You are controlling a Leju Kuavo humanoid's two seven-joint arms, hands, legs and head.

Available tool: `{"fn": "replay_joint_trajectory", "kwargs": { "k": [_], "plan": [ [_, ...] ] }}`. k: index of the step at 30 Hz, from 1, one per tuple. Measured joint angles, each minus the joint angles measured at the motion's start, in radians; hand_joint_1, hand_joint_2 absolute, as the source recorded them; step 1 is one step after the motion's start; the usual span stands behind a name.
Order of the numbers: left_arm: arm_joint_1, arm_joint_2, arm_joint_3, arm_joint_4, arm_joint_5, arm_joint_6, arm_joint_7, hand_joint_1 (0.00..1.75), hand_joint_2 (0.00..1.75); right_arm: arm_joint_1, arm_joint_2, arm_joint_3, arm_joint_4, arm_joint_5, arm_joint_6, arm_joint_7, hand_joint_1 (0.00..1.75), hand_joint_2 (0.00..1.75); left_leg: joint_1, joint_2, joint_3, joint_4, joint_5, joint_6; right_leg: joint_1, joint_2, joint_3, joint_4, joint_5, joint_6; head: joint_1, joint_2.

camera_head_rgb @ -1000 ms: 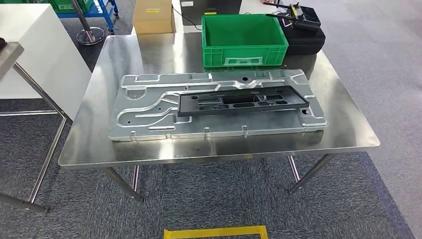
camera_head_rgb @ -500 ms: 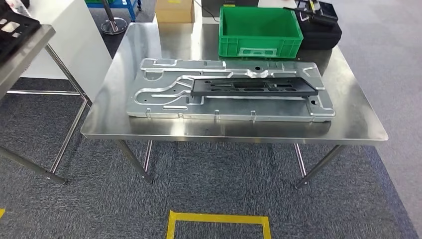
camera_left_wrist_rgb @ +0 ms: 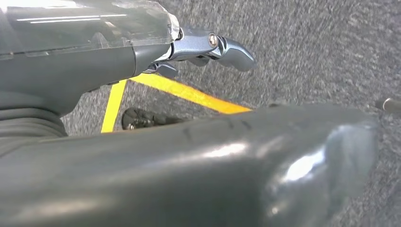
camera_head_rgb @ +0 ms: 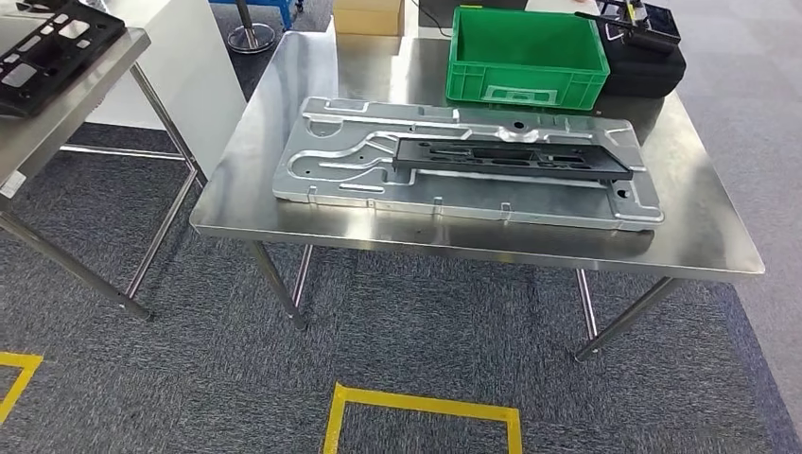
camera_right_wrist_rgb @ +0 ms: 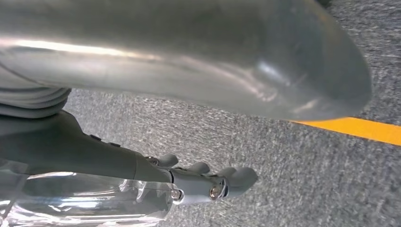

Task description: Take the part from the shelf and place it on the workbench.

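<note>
A green crate [camera_head_rgb: 526, 55] stood at the far edge of the table, just beside a black case [camera_head_rgb: 646, 68] with tools lying on top. A cardboard box [camera_head_rgb: 367, 16] sat on the floor beyond the table. Grey carpet [camera_head_rgb: 407, 331] covered the floor, marked with yellow tape [camera_head_rgb: 421, 405] in front. A white panel [camera_head_rgb: 194, 71] stood to the left.

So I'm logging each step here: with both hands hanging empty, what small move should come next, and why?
Probably keep turning left toward the shelf, where a black part lies at the head view's edge. The left hand and right hand hang over carpet holding nothing, and the workbench already carries one black part on its metal plate.
</note>
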Motion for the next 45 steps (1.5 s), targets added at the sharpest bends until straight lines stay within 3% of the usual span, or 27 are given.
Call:
{"fn": "replay_joint_trajectory", "kwargs": {
  "k": [2, 3, 6, 8, 9, 10, 12, 13, 14, 17, 18, 19, 21, 22, 23, 25, 27, 29, 30, 32, 34, 37, 38, 40, 41, 43, 45],
  "plan": [
    [0.001, 0.001, 0.000, 0.000, 0.000, 0.000, 0.000, 0.00, 0.00, 0.000, 0.000, 0.000, 0.001, -0.001, 0.001, 0.002, 0.00, 0.00, 0.001, -0.001, -0.008, 0.005, -0.002, -0.011, -0.003, -0.004, -0.008, -0.003, 0.009, -0.013, 0.000, 0.000],
    [0.001, 0.002, 0.000, 0.000, 0.000, 0.000, 0.000, 0.00, 0.00, -0.001, 0.001, 0.000, 0.002, -0.001, 0.001, 0.002, 0.00, 0.00, 0.001, -0.001, -0.016, 0.020, -0.019, -0.015, -0.005, -0.006, -0.013, -0.007, 0.016, -0.022, -0.001, 0.000],
    [-0.001, 0.003, 0.000, 0.000, 0.000, 0.001, 0.000, 0.00, 0.00, -0.003, 0.002, 0.000, 0.002, 0.000, 0.002, 0.002, 0.00, 0.00, 0.007, 0.002, -0.077, 0.178, -0.133, -0.026, -0.004, -0.015, -0.037, -0.011, 0.035, -0.039, -0.003, 0.000],
    [-0.001, 0.003, 0.000, 0.000, 0.000, 0.000, -0.001, 0.00, 0.00, -0.003, 0.002, 0.000, 0.002, 0.001, 0.003, 0.001, 0.00, 0.00, 0.010, 0.002, -0.102, 0.274, -0.178, -0.030, -0.001, -0.019, -0.057, -0.007, 0.048, -0.040, -0.003, 0.000],
    [-0.001, 0.003, 0.000, 0.000, 0.000, 0.000, -0.001, 0.00, 0.00, -0.003, 0.002, 0.000, 0.002, 0.002, 0.003, 0.000, 0.00, 0.00, 0.011, 0.002, -0.088, 0.270, -0.172, -0.031, 0.000, -0.020, -0.068, -0.004, 0.055, -0.039, -0.003, 0.000],
    [-0.002, 0.003, 0.000, 0.000, 0.000, 0.000, -0.002, 0.00, 0.00, -0.004, 0.002, 0.000, 0.002, 0.004, 0.003, -0.001, 0.00, 0.00, 0.011, 0.002, -0.055, 0.225, -0.150, -0.030, 0.001, -0.021, -0.078, 0.000, 0.061, -0.037, -0.003, 0.000],
    [-0.005, 0.003, 0.000, 0.000, 0.001, 0.000, -0.004, 0.00, 0.00, -0.005, 0.003, 0.000, 0.002, 0.010, 0.006, -0.006, 0.00, 0.00, 0.009, 0.004, 0.040, 0.076, -0.101, -0.022, 0.002, -0.022, -0.096, 0.009, 0.074, -0.030, -0.003, 0.000],
    [-0.007, 0.003, 0.000, 0.000, 0.001, 0.000, -0.006, 0.00, 0.00, -0.006, 0.003, 0.000, 0.002, 0.012, 0.008, -0.011, 0.00, 0.00, 0.007, 0.004, 0.070, 0.019, -0.085, -0.017, 0.003, -0.022, -0.102, 0.012, 0.080, -0.024, -0.002, 0.000],
    [-0.009, 0.003, 0.000, 0.000, 0.001, 0.000, -0.008, 0.00, 0.00, -0.007, 0.004, 0.000, 0.002, 0.014, 0.011, -0.015, 0.00, 0.00, 0.005, 0.004, 0.084, -0.011, -0.078, -0.011, 0.003, -0.023, -0.106, 0.013, 0.088, -0.018, -0.002, 0.000],
    [-0.009, 0.004, 0.000, 0.000, 0.001, 0.000, -0.012, 0.00, 0.00, -0.008, 0.004, 0.000, 0.003, 0.017, 0.020, -0.027, 0.00, 0.00, 0.001, 0.005, 0.068, -0.018, -0.053, 0.009, -0.001, -0.021, -0.111, 0.007, 0.108, 0.002, 0.000, 0.000],
    [-0.009, 0.003, 0.000, 0.000, 0.002, 0.000, -0.013, 0.00, 0.00, -0.008, 0.004, 0.000, 0.003, 0.018, 0.021, -0.031, 0.00, 0.00, 0.002, 0.007, 0.060, -0.021, -0.040, 0.017, -0.003, -0.018, -0.116, 0.014, 0.094, 0.008, 0.000, 0.000],
    [-0.009, 0.003, 0.000, 0.000, 0.002, 0.000, -0.013, 0.00, 0.00, -0.007, 0.004, 0.000, 0.003, 0.018, 0.022, -0.035, 0.00, 0.00, 0.004, 0.008, 0.049, -0.025, -0.026, 0.023, -0.004, -0.015, -0.124, 0.037, 0.059, 0.013, 0.002, 0.000],
    [-0.009, 0.003, 0.000, 0.000, 0.002, 0.000, -0.014, 0.00, 0.00, -0.007, 0.004, 0.000, 0.003, 0.018, 0.024, -0.044, 0.00, 0.00, 0.006, 0.010, 0.021, -0.025, -0.001, 0.031, -0.006, -0.011, -0.152, 0.142, -0.049, 0.022, 0.004, 0.000],
    [-0.009, 0.003, 0.000, 0.000, 0.002, 0.000, -0.014, 0.00, 0.00, -0.008, 0.003, 0.000, 0.003, 0.018, 0.026, -0.049, 0.00, 0.00, 0.006, 0.010, 0.004, -0.024, 0.010, 0.031, -0.007, -0.011, -0.164, 0.207, -0.092, 0.025, 0.005, 0.000],
    [-0.008, 0.004, 0.000, 0.000, 0.001, 0.000, -0.014, 0.00, 0.00, -0.009, 0.003, 0.000, 0.003, 0.018, 0.028, -0.055, 0.00, 0.00, 0.005, 0.011, -0.013, -0.021, 0.022, 0.030, -0.008, -0.011, -0.168, 0.258, -0.110, 0.028, 0.005, 0.000],
    [-0.008, 0.004, 0.000, 0.000, 0.001, 0.001, -0.014, 0.00, 0.00, -0.009, 0.003, 0.000, 0.003, 0.019, 0.034, -0.067, 0.00, 0.00, 0.006, 0.010, -0.048, -0.011, 0.042, 0.025, -0.009, -0.011, -0.129, 0.270, -0.079, 0.030, 0.005, 0.000],
    [-0.008, 0.004, 0.000, 0.000, 0.001, 0.001, -0.014, 0.00, 0.00, -0.012, 0.003, 0.000, 0.003, 0.020, 0.038, -0.073, 0.00, 0.00, 0.006, 0.009, -0.078, 0.002, 0.056, 0.018, -0.010, -0.008, -0.027, 0.151, -0.039, 0.027, 0.005, 0.000],
    [-0.010, 0.004, 0.000, 0.000, 0.001, 0.001, -0.014, 0.00, 0.00, -0.017, 0.003, 0.000, 0.003, 0.024, 0.044, -0.073, 0.00, 0.00, 0.004, 0.008, -0.095, 0.012, 0.069, 0.007, -0.007, -0.003, 0.065, 0.013, -0.051, 0.017, 0.004, 0.000],
    [-0.012, 0.004, 0.000, 0.000, 0.001, 0.000, -0.014, 0.00, 0.00, -0.019, 0.003, 0.000, 0.003, 0.026, 0.048, -0.072, 0.00, 0.00, 0.004, 0.008, -0.099, 0.014, 0.077, 0.001, -0.003, -0.001, 0.084, -0.022, -0.063, 0.011, 0.004, 0.000],
    [-0.013, 0.005, 0.000, 0.000, 0.001, 0.001, -0.014, 0.00, 0.00, -0.021, 0.003, 0.000, 0.003, 0.029, 0.054, -0.069, 0.00, 0.00, 0.005, 0.007, -0.103, 0.014, 0.089, -0.012, -0.001, -0.004, 0.079, -0.034, -0.056, -0.004, 0.005, 0.000],
    [-0.012, 0.007, 0.000, 0.000, 0.001, 0.001, -0.014, 0.00, 0.00, -0.022, 0.003, 0.000, 0.003, 0.031, 0.057, -0.066, 0.00, 0.00, 0.007, 0.006, -0.118, 0.042, 0.048, -0.022, -0.004, -0.011, 0.060, -0.037, -0.035, -0.023, 0.004, 0.000],
    [-0.011, 0.008, 0.000, 0.000, 0.001, 0.000, -0.013, 0.00, 0.00, -0.023, 0.003, 0.000, 0.003, 0.033, 0.058, -0.059, 0.00, 0.00, 0.011, 0.006, -0.163, 0.208, -0.103, -0.033, 0.000, -0.018, 0.016, -0.036, 0.002, -0.039, 0.002, 0.000],
    [-0.012, 0.008, 0.000, 0.000, 0.001, 0.000, -0.013, 0.00, 0.00, -0.023, 0.003, 0.000, 0.003, 0.033, 0.058, -0.056, 0.00, 0.00, 0.011, 0.006, -0.169, 0.265, -0.126, -0.035, 0.002, -0.019, -0.001, -0.034, 0.014, -0.039, 0.002, 0.000],
    [-0.012, 0.008, 0.000, 0.000, 0.001, 0.000, -0.013, 0.00, 0.00, -0.023, 0.003, 0.000, 0.004, 0.033, 0.058, -0.052, 0.00, 0.00, 0.012, 0.006, -0.140, 0.298, -0.098, -0.034, 0.006, -0.021, -0.038, -0.026, 0.037, -0.038, 0.002, 0.000],
    [-0.013, 0.009, 0.000, 0.000, 0.000, 0.000, -0.013, 0.00, 0.00, -0.023, 0.003, 0.000, 0.004, 0.033, 0.058, -0.052, 0.00, 0.00, 0.011, 0.006, -0.101, 0.264, -0.068, -0.030, 0.008, -0.021, -0.057, -0.021, 0.047, -0.036, 0.002, 0.000],
    [-0.016, 0.010, 0.000, 0.000, 0.000, 0.000, -0.013, 0.00, 0.00, -0.023, 0.003, 0.000, 0.004, 0.033, 0.058, -0.053, 0.00, 0.00, 0.008, 0.007, 0.014, 0.120, -0.048, -0.018, 0.011, -0.022, -0.084, -0.010, 0.065, -0.031, 0.002, 0.000],
    [-0.021, 0.011, 0.000, 0.000, 0.000, 0.000, -0.013, 0.00, 0.00, -0.023, 0.004, 0.000, 0.004, 0.033, 0.058, -0.054, 0.00, 0.00, 0.002, 0.007, 0.096, -0.007, -0.075, -0.005, 0.012, -0.024, -0.097, -0.005, 0.084, -0.022, 0.002, 0.000]
  ]
}}
